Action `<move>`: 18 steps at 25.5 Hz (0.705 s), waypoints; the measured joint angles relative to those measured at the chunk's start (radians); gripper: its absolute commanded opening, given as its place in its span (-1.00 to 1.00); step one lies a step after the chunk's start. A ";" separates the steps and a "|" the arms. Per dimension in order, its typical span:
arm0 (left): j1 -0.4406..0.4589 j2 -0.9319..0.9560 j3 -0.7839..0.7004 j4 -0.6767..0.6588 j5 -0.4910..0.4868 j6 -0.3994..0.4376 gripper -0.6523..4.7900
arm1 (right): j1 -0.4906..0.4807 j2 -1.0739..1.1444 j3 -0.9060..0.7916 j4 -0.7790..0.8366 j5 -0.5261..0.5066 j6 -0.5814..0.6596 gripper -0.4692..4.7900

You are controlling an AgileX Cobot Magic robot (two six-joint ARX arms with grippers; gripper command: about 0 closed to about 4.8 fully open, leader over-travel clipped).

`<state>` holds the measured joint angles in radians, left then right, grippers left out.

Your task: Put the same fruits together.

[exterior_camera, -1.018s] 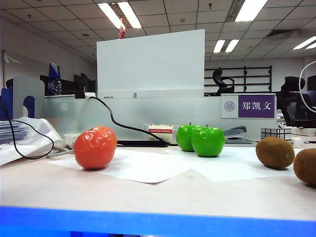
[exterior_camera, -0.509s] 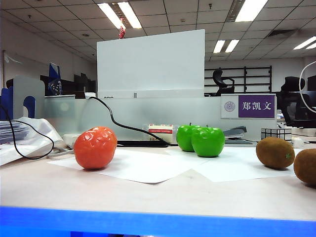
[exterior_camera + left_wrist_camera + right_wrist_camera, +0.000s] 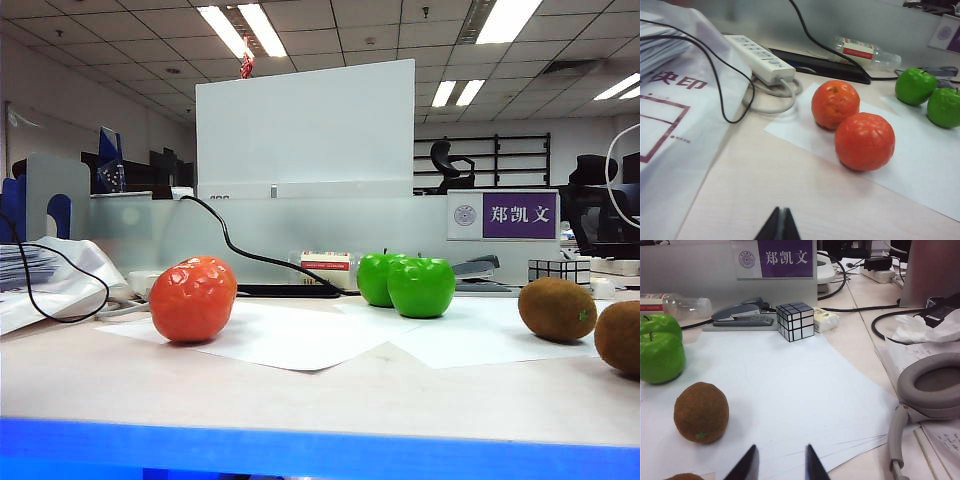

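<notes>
Two dimpled orange-red oranges [image 3: 835, 104] [image 3: 864, 141] touch each other on white paper; in the exterior view only the front orange [image 3: 193, 298] shows. Two green apples [image 3: 378, 278] [image 3: 421, 287] stand side by side in the middle. Two brown kiwis [image 3: 557, 308] [image 3: 619, 336] lie at the right. My left gripper [image 3: 780, 210] is shut and empty over bare table, short of the oranges. My right gripper [image 3: 781, 450] is open with nothing between its fingers, over the paper beside one kiwi [image 3: 701, 412]; the other kiwi [image 3: 685, 476] peeks in at the frame's edge. Neither gripper shows in the exterior view.
A white power strip [image 3: 759, 57] with cables and a plastic bag [image 3: 670, 115] lie near the oranges. A bottle [image 3: 867, 52] lies behind them. A mirror cube [image 3: 795, 320], a stapler [image 3: 740, 314] and grey headphones [image 3: 930, 390] sit around the right paper sheet [image 3: 790, 390].
</notes>
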<state>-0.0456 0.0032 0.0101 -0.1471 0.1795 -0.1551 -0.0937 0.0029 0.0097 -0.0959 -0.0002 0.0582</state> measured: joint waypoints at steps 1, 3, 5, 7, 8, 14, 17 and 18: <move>0.005 0.000 0.000 0.000 0.001 0.000 -0.77 | 0.000 0.000 0.000 0.000 0.000 0.000 -0.34; 0.011 0.000 0.000 0.000 -0.001 0.000 -0.77 | 0.000 0.000 0.000 0.000 0.000 0.000 -0.34; 0.010 0.000 0.000 0.000 -0.001 0.000 -0.77 | 0.000 0.000 0.000 0.000 0.000 0.000 -0.34; 0.010 0.000 0.000 0.000 -0.001 0.000 -0.77 | 0.000 0.000 0.000 0.000 0.000 0.000 -0.34; 0.010 0.000 0.000 0.000 -0.001 0.000 -0.77 | 0.000 0.000 0.000 0.000 0.000 0.000 -0.34; 0.010 0.000 0.000 0.000 -0.001 0.000 -0.77 | 0.000 0.000 0.000 0.000 0.000 0.000 -0.34; 0.010 0.000 0.000 0.000 -0.001 0.000 -0.77 | 0.000 0.000 0.000 0.004 -0.038 0.014 -0.34; 0.010 0.000 0.000 0.000 -0.001 0.000 -0.77 | 0.000 0.000 0.000 0.006 -0.051 0.016 -0.34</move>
<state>-0.0353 0.0032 0.0101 -0.1471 0.1787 -0.1551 -0.0937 0.0029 0.0097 -0.0895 -0.0517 0.0738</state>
